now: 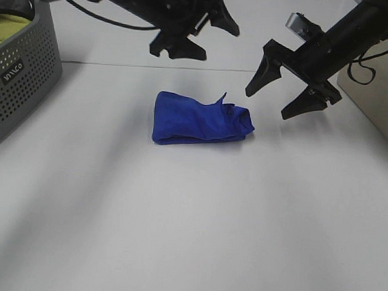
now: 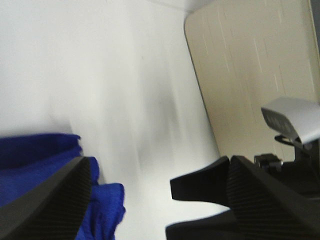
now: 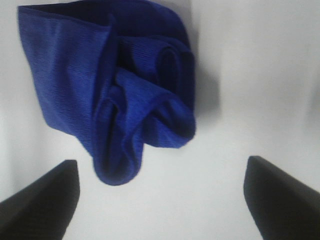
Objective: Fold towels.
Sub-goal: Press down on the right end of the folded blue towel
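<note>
The near part of the white counter [image 1: 187,238] is bare and matte, crossed by soft grey shadows. At its middle lies the royal blue towel [image 1: 199,121], bunched into a rough, thick bundle. Its left end is fairly flat, while its right end is rumpled, with one corner poking up. From the right wrist view the towel [image 3: 115,90] shows loose rolled layers, and their inner folds are plainly visible.

Just right of and beyond the towel hangs the right claw [image 1: 269,103], spread wide with nothing in it. Farther back, above the towel's far side, the left claw [image 1: 195,36] is also open and empty. Both arms are cut off at the top edge.

At the far left stands a grey perforated basket [image 1: 19,73], partly out of frame, with a yellow-green cloth [image 1: 5,29] inside. A beige panel [image 1: 376,111] lies at the far right. The left wrist view is blurred.
</note>
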{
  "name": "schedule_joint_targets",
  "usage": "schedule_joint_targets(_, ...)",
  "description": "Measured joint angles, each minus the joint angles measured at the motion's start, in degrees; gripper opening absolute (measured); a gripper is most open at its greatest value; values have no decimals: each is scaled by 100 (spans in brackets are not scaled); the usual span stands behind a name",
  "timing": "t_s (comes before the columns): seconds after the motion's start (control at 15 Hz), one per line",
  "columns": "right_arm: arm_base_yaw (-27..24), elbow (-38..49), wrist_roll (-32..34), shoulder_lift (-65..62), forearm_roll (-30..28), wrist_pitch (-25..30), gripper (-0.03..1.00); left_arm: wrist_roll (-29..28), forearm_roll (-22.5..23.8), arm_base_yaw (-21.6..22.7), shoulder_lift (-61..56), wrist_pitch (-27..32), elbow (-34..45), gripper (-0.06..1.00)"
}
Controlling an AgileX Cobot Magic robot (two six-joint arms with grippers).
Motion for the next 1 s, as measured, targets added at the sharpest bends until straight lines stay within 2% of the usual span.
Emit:
schedule_joint_targets(0.33, 550, 0, -1209, 0, 1736, 109, 83, 57, 510, 831, -361, 34, -40, 72)
schedule_joint_targets(0.47, 871, 0, -1467, 0, 2097, 11, 83, 57, 544, 968, -372, 115, -40, 72)
schedule_joint_targets(0.73, 1071, -6, -1656, 390, 2418, -321, 82, 57, 579, 980, -372, 189, -40, 72)
schedule_joint_targets(1.0, 756, -6, -1696, 745, 2418, -395, 82, 57, 596, 980, -372, 206, -40, 72)
